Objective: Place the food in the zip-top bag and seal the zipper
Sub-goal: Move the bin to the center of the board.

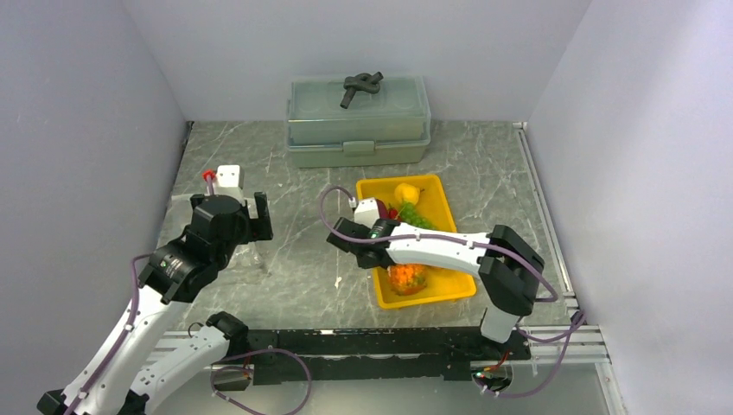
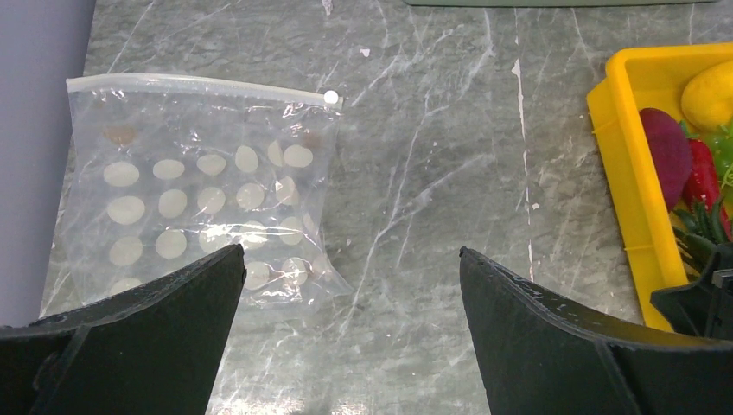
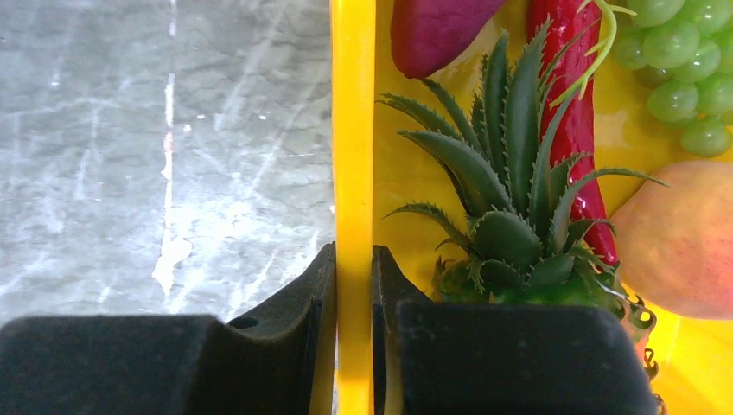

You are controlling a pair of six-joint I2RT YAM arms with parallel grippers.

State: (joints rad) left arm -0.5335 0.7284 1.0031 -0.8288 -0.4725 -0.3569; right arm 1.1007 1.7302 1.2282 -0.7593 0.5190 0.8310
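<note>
The food lies in a yellow tray: pineapple, eggplant, chili, grapes, peach and lemon. My right gripper is shut on the tray's left rim, one finger inside and one outside. The zip-top bag lies flat and empty on the marble table, left of the tray. Its zipper runs along the far edge. My left gripper hovers open over the table just right of the bag's near corner, holding nothing.
A grey-green lidded box stands at the back wall with a dark knotted object on its lid. Grey walls close in the left and right sides. Bare marble separates the bag from the tray.
</note>
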